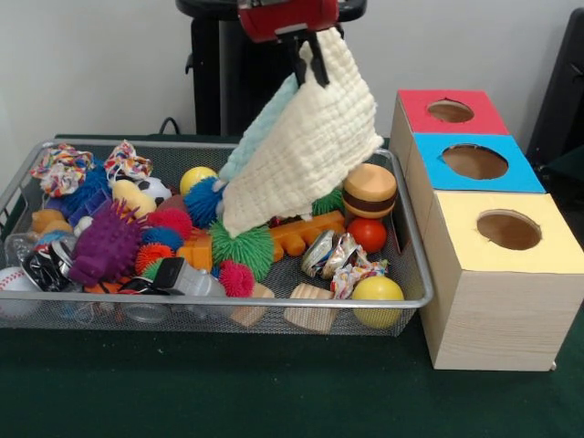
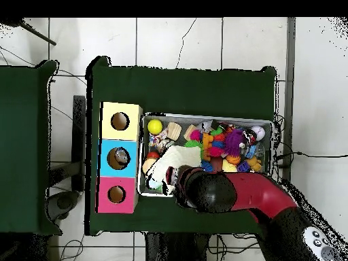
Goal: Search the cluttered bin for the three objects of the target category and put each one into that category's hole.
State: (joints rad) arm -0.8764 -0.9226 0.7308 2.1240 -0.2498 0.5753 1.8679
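Currently we are listing: gripper [image 1: 313, 50] pinching cream muslin cloth [image 1: 306, 146] by its twelve o'clock corner; soft, light, limp, draping over the wire bin [image 1: 401, 301].

Front view: camera raised above the surface [image 1: 274, 401], looking down at a slant at the wire bin [image 1: 401, 301] and the three-hole wooden box [image 1: 493, 301], which fill most of the frame. The arm enters from the top edge.

Overhead view: camera high, looking straight down, much farther off; the whole green surface [image 2: 204, 88], tiled floor [image 2: 177, 41] and arm [image 2: 258, 197] are visible.

Shared: bin [image 2: 207, 117], box [image 2: 103, 158] and surrounding cloth, turned half round between views.
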